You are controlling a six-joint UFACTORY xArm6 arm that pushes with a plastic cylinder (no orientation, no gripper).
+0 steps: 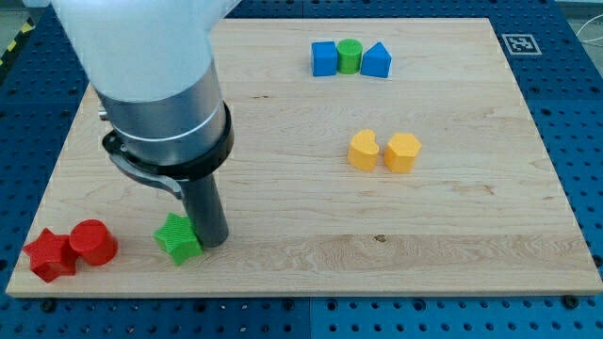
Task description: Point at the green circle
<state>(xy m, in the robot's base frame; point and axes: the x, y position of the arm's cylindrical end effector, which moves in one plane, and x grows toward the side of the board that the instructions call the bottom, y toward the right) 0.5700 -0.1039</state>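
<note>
Our arm [151,56] comes down from the view's top left, a broad white housing ending in a grey collar with a black ring. From that collar our dark rod [203,207] drops straight and upright. Below the collar, our tip [213,243] rests at the table [452,235] surface.

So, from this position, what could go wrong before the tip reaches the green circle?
1. My tip sits right beside the green star at the view's bottom left; moving off may drag or knock it.
2. The green circle is wedged between the blue cube and the blue triangular block at the view's top, so a close approach could push any of the three.
3. Two green blocks exist; stopping here would point at the wrong one.
</note>
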